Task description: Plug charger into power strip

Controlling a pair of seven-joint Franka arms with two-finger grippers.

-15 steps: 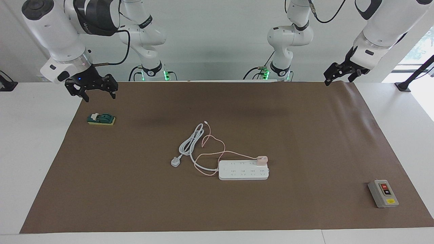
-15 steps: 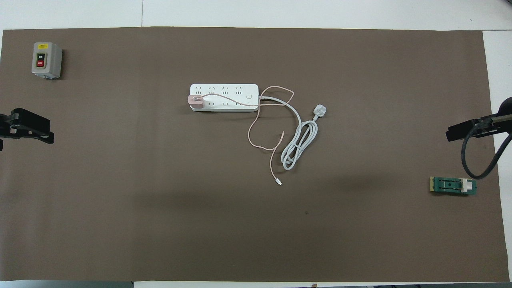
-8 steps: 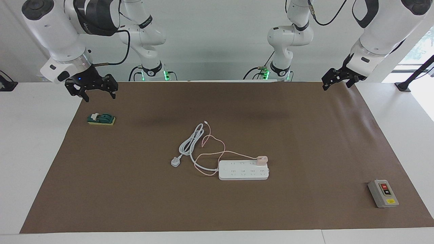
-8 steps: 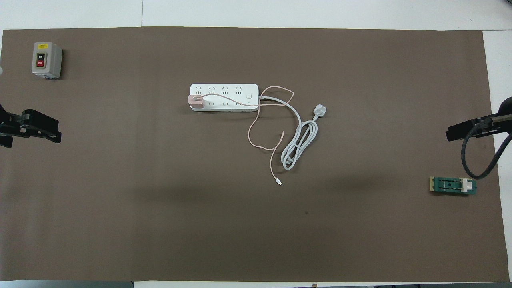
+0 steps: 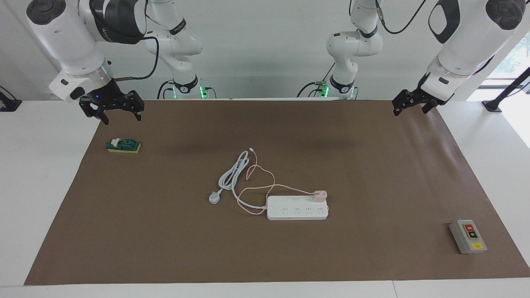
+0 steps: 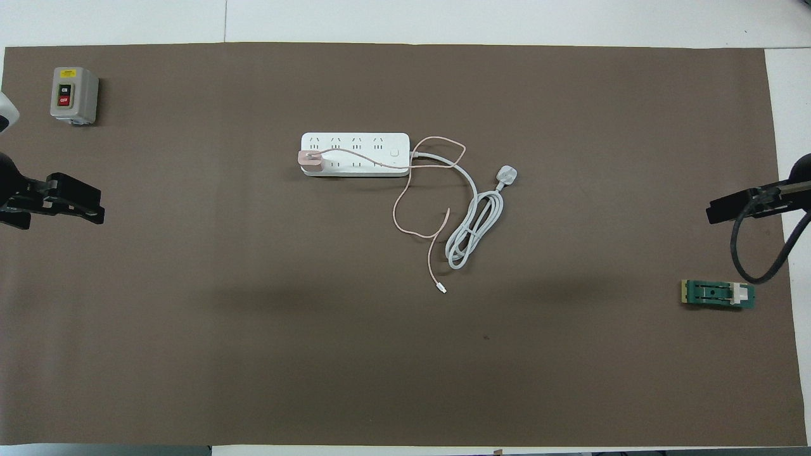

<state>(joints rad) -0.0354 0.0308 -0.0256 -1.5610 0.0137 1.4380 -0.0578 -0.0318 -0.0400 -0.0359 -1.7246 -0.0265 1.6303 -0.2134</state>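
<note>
The white power strip (image 5: 297,207) lies flat in the middle of the brown mat, and it also shows in the overhead view (image 6: 374,147). The pale-pink charger (image 5: 319,195) sits on the strip's end toward the left arm's end of the table, on the row nearer to the robots (image 6: 310,162). I cannot tell whether its prongs are in. Its thin pink cable (image 6: 412,209) runs over the strip and loops on the mat. My left gripper (image 5: 400,107) (image 6: 94,208) hangs over the mat's edge, away from the strip. My right gripper (image 5: 121,117) is open and empty over the mat's other end (image 6: 717,212).
A white three-pin plug (image 5: 214,198) with its coiled thick cord (image 6: 472,231) lies beside the strip. A grey box with red and black buttons (image 5: 468,236) stands at the left arm's end. A green block on a yellow base (image 5: 123,145) lies under the right gripper.
My left gripper has moved a little inward over the mat's edge. The right arm, the charger and the strip have not moved.
</note>
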